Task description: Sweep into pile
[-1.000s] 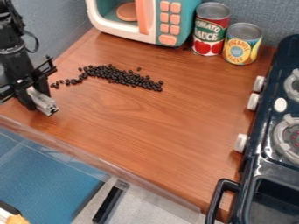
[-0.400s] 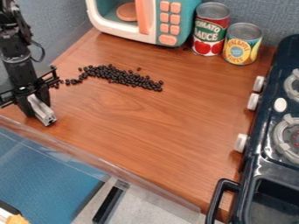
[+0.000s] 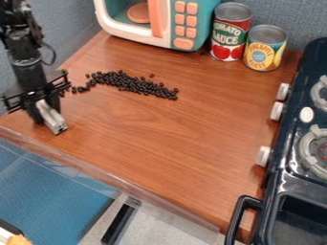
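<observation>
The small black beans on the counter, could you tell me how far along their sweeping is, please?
Partly done, it seems: most beans lie close together in a band. The black two-finger gripper holds a silver-grey bar near their thin end. That straggling end and strays remain to gather.

You're looking at a play-kitchen corner: a toy microwave (image 3: 172, 26) with chunky coral buttons, food cans, one red (image 3: 230, 32) and one yellow (image 3: 265, 48), and a dark toy stove (image 3: 288, 158) with white knobs, all on or beside a wood-look counter (image 3: 159, 129). Your robot arm (image 3: 24, 62), the blue-grey fabric-like panels (image 3: 290, 13) behind and the clear edging (image 3: 127, 189) along the counter suggest a robotics lab.
</observation>
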Motion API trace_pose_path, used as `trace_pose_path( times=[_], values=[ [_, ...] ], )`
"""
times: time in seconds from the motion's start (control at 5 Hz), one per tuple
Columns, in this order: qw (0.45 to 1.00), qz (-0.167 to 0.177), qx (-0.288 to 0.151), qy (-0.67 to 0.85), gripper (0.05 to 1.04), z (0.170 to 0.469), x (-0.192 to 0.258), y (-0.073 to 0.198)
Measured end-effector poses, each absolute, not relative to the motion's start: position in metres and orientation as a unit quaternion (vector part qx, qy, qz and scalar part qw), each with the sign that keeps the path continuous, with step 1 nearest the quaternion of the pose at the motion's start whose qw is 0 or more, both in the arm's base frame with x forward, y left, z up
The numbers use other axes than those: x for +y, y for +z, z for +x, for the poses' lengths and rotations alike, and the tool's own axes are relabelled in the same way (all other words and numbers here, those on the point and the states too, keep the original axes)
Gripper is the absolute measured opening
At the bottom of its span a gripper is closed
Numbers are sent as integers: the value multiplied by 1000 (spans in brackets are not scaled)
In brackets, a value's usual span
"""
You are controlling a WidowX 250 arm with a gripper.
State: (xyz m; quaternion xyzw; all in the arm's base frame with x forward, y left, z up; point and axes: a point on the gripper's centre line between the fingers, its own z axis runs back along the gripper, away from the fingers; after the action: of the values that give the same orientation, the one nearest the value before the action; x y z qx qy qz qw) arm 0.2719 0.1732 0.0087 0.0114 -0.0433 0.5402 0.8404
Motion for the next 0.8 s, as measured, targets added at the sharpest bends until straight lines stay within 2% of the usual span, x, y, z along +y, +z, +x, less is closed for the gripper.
trace_pose_path(
  times=[0.4,0.8],
  values=[
    [845,-14,-53,531,385,301,147,14],
    [841,-12,-55,538,385,325,135,9]
  ],
)
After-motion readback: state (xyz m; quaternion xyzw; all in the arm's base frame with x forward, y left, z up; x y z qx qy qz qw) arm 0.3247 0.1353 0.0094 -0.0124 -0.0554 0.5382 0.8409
